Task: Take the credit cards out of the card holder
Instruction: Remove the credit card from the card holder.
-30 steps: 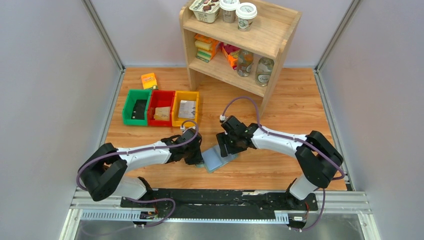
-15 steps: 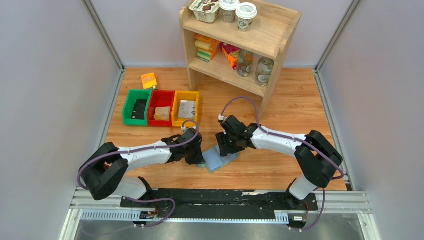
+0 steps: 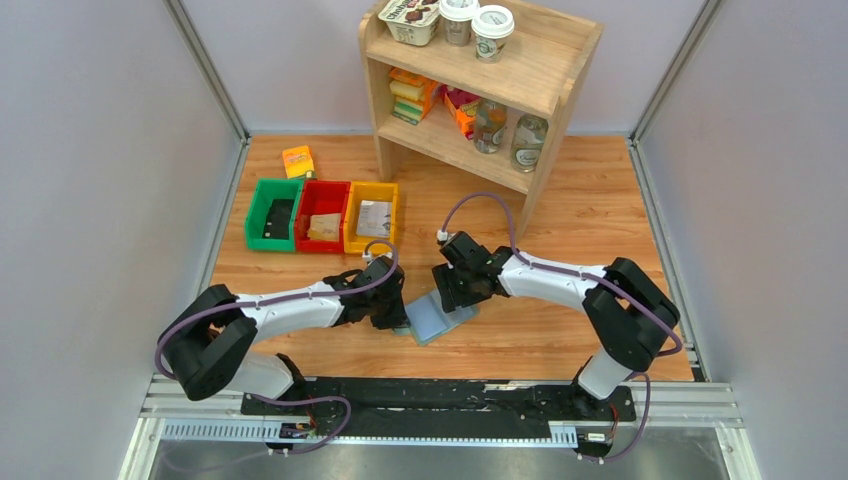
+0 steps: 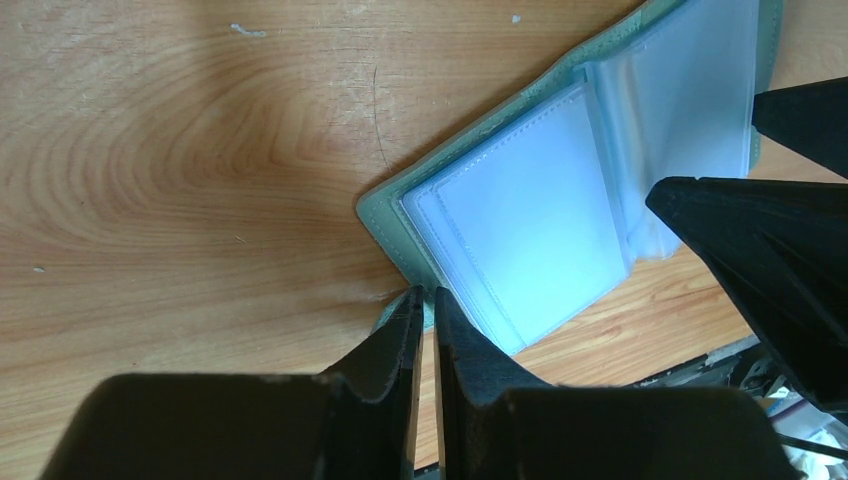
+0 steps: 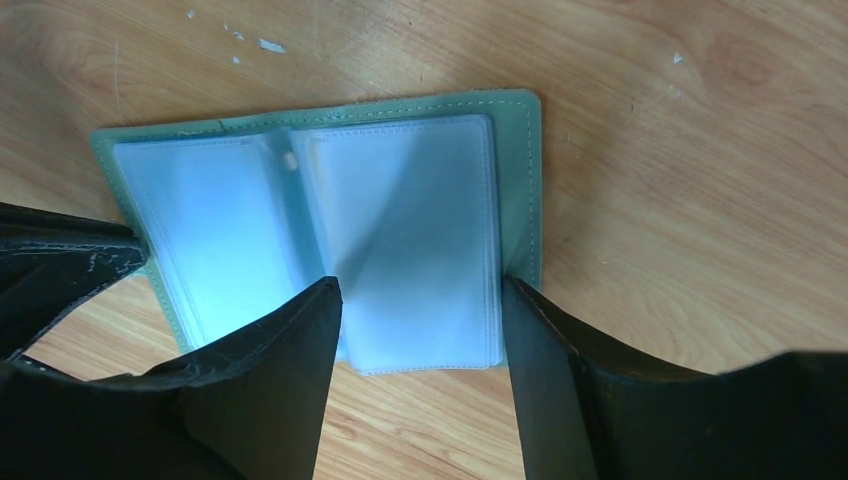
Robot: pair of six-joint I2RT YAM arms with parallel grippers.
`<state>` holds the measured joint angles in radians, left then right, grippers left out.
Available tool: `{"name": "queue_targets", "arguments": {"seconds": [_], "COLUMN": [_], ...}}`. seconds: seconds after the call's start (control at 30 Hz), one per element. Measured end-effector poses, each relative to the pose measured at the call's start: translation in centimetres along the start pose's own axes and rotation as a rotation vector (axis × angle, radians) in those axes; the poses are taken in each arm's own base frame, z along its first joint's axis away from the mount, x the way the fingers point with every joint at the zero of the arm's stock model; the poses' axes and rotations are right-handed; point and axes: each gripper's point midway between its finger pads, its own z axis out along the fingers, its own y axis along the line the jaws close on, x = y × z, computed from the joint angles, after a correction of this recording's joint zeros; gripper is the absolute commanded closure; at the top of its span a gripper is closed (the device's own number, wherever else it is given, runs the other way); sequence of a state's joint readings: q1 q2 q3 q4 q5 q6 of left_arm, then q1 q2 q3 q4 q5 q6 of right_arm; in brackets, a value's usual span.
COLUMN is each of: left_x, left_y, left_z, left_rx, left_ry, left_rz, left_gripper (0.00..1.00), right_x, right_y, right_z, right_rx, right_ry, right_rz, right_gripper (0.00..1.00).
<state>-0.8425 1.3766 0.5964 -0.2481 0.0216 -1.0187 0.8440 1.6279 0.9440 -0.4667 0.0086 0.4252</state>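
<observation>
The sage-green card holder [image 3: 440,320] lies open on the wooden table between my two grippers, its pale blue clear sleeves facing up. No card shows in the sleeves. My left gripper [image 3: 398,318] is at the holder's near-left corner. In the left wrist view its fingertips [image 4: 427,300] are pinched together on the holder's [image 4: 520,230] green edge tab. My right gripper [image 3: 452,297] is open and low over the holder. In the right wrist view its gripper [image 5: 420,290] straddles the right sleeve panel of the holder [image 5: 400,200], one finger on each side.
A green bin [image 3: 273,213], a red bin [image 3: 322,212] and a yellow bin [image 3: 371,215] stand in a row at the back left, each holding something flat. An orange packet [image 3: 298,161] lies behind them. A wooden shelf [image 3: 480,90] with jars and cups stands at the back.
My right gripper and forearm have shifted slightly left over the card holder. The left arm and the holder have barely moved.
</observation>
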Motion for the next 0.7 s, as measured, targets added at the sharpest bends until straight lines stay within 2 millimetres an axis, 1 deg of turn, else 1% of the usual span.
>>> {"name": "queue_targets", "arguments": {"seconds": [0.17, 0.3, 0.4, 0.53, 0.63, 0.7], "left_x": [0.0, 0.0, 0.1, 0.1, 0.1, 0.0], "left_y": [0.0, 0.0, 0.0, -0.1, -0.1, -0.3], "left_z": [0.0, 0.1, 0.1, 0.1, 0.1, 0.3], "left_rx": [0.002, 0.002, 0.003, 0.004, 0.006, 0.016], "left_ry": [0.003, 0.004, 0.005, 0.007, 0.008, 0.008], "left_rz": [0.0, 0.0, 0.0, -0.001, -0.002, -0.002], "left_gripper": [0.85, 0.85, 0.85, 0.85, 0.85, 0.86], "right_x": [0.2, 0.3, 0.1, -0.7, -1.3, -1.3], "right_y": [0.0, 0.1, 0.6, 2.2, 4.1, 5.3], "right_z": [0.2, 0.0, -0.7, -2.4, -3.9, -4.6], "right_rx": [-0.006, -0.014, -0.037, -0.095, -0.162, -0.208], "right_ry": [0.012, 0.017, 0.013, -0.012, -0.037, -0.039], "right_rz": [-0.011, -0.015, -0.019, -0.041, -0.067, -0.083], "right_gripper": [0.47, 0.47, 0.45, 0.43, 0.45, 0.47]}}
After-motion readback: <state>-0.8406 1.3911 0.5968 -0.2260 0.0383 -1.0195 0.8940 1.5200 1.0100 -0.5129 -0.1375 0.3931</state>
